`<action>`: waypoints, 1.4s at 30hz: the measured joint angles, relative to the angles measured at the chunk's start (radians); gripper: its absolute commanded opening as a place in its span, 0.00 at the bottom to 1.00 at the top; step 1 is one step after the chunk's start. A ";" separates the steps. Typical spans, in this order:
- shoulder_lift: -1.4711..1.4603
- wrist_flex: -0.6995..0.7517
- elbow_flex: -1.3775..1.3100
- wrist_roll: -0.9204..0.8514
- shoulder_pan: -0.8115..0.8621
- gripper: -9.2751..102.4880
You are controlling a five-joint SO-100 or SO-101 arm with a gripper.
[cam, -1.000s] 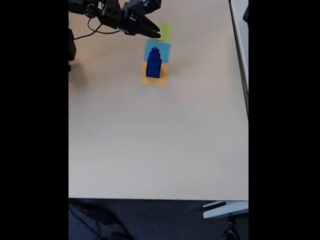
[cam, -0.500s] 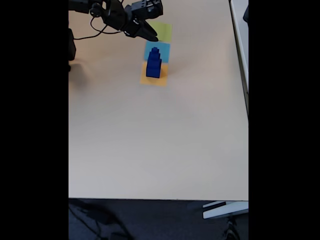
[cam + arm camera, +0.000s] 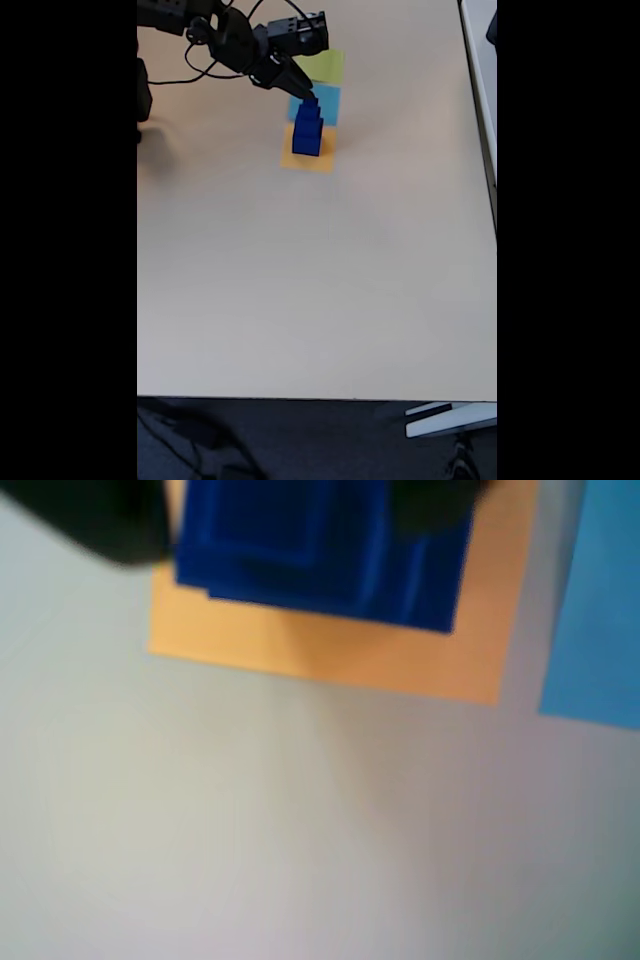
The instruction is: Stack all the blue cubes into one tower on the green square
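Right now the blue cubes (image 3: 307,128) stand as one stepped tower, largest at the bottom, on the orange square (image 3: 318,160), not on the green square (image 3: 327,65). Taking the tower as the landmark: in the fixed view the light-blue square (image 3: 328,100) lies just behind it, and the green square lies beyond that, further up the picture. All three flat squares sit in a row on the pale table (image 3: 320,280).

The gripper (image 3: 301,91) hangs at the tower's top, its dark fingertips level with the smallest cube. Whether the fingers are apart, closed, or already pinching that cube I cannot tell; the fixed view is too small there. In the wrist view the tower (image 3: 320,550) appears blurred from above, nested blue outlines over the orange square (image 3: 330,645), with dark blurs either side at the top edge, probably the fingers.

As I judge it, the step in hand is reaching for the top of the tower to begin moving it. The next move calls for a firm, centred pinch on the top cube and a straight lift, so the cubes below are not knocked over.
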 measured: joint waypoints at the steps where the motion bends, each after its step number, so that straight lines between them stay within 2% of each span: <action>1: -0.003 0.011 -0.011 0.000 -0.003 0.18; 20: -0.066 0.112 -0.110 -0.015 0.011 0.18; 42: -0.097 0.153 -0.123 -0.015 0.023 0.17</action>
